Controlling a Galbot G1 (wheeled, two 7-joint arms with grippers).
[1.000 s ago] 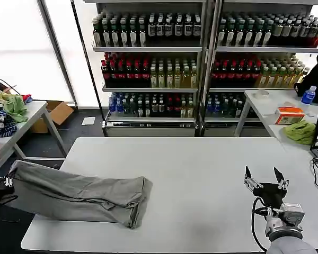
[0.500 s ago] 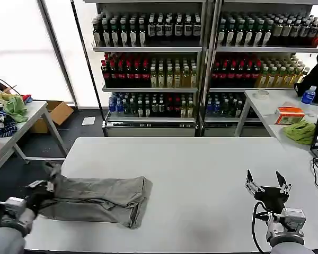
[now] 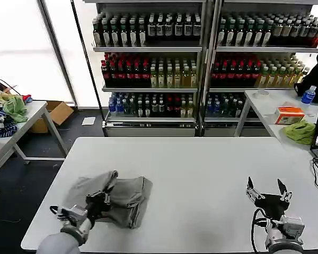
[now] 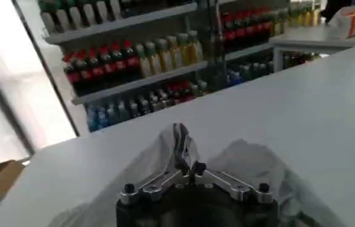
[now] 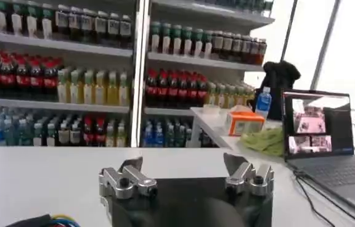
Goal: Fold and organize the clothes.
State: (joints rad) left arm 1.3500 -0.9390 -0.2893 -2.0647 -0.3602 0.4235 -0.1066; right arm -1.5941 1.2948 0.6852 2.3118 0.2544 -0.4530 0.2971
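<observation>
My left pincer [image 3: 99, 201] pinches the grey T-shirt [image 3: 122, 193], bunched on the counter [image 3: 201, 164]; my right pincer [image 3: 267, 189] hovers spread, well apart from it.

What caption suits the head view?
Left pincer shut on light grey cotton T-shirt; right pincer open over white table.

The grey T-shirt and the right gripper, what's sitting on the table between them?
Nothing: in the head view, bare white table runs from the grey T-shirt, held by the left gripper, to the open right gripper.
</observation>
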